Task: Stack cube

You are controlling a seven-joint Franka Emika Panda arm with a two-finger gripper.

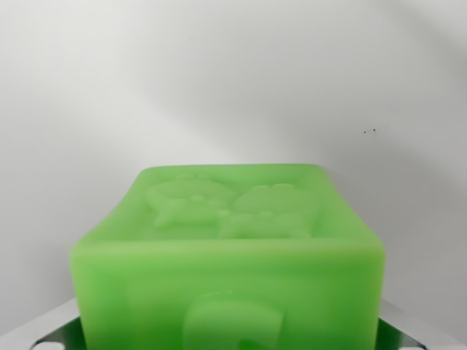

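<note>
A translucent green soft-plastic cube (230, 255) with raised figures on its top face fills the near centre of the wrist view. Metal gripper fingers (55, 334) flank its lower corners; grip state cannot be determined. Beyond lies a plain white surface (233, 80).

plain white surface (233, 80), two tiny dark specks (370, 131)

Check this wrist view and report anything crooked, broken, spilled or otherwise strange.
Nothing stands out. The green cube fills the lower part of the wrist view, sits level, and its raised figures on top look whole. Metal parts show at both lower corners beside it. The white background is bare apart from two tiny dark specks.
</note>
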